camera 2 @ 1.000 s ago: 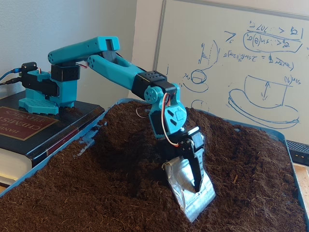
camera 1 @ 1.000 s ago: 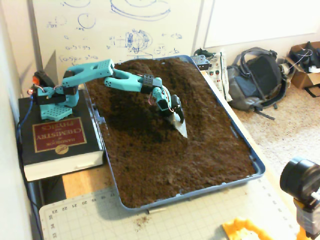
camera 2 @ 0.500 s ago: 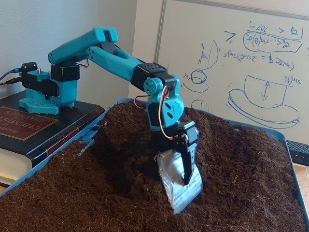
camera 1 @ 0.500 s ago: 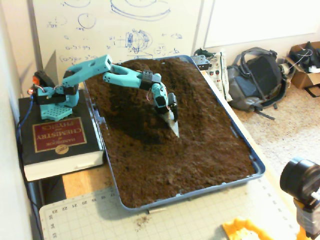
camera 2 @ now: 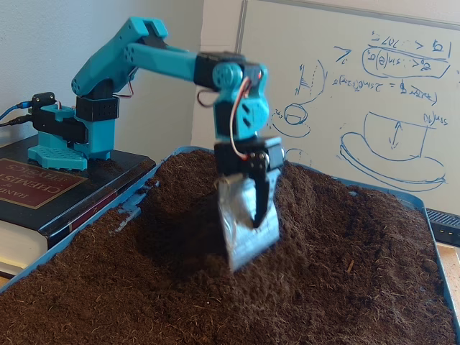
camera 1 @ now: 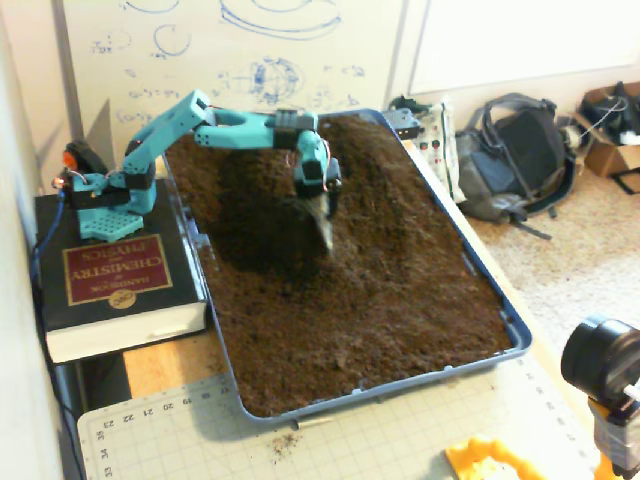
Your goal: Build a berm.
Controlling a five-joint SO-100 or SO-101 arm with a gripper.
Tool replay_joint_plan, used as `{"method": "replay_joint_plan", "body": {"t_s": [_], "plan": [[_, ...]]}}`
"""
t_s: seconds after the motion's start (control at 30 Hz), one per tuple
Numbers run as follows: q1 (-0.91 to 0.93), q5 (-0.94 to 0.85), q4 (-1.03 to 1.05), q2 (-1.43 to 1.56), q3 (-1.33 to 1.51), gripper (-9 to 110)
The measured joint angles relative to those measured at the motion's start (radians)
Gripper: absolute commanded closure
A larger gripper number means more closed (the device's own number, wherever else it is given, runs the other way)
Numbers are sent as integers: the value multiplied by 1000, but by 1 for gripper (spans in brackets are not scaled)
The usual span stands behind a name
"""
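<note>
A blue tray (camera 1: 385,392) is filled with loose dark brown soil. The soil rises into a rounded ridge, the berm (camera 1: 395,195), along the tray's far right part in a fixed view; it also shows behind the gripper in the other fixed view (camera 2: 338,208). A shaded hollow (camera 1: 260,225) lies left of it. My teal arm reaches over the tray. My gripper (camera 1: 326,225) (camera 2: 257,214) points down, shut on a thin grey metal scoop (camera 2: 243,244) whose lower edge touches the soil at the ridge's left flank.
The arm's base (camera 1: 105,195) stands on a thick black book (camera 1: 110,285) left of the tray. A green cutting mat (camera 1: 300,440), a yellow object (camera 1: 490,462) and a camera (camera 1: 605,365) are in front. A backpack (camera 1: 510,160) lies on the floor to the right.
</note>
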Motion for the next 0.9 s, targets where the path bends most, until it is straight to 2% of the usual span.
{"method": "replay_joint_plan", "body": {"t_s": [0.2, 0.33, 0.47, 0.63, 0.9], "plan": [[0, 0, 344, 170, -55, 101], [-6, 0, 362, 305, 34, 101], [-55, -5, 360, 433, 279, 101], [-81, -8, 265, 574, 638, 101], [-170, -8, -186, 810, 1223, 101]]}}
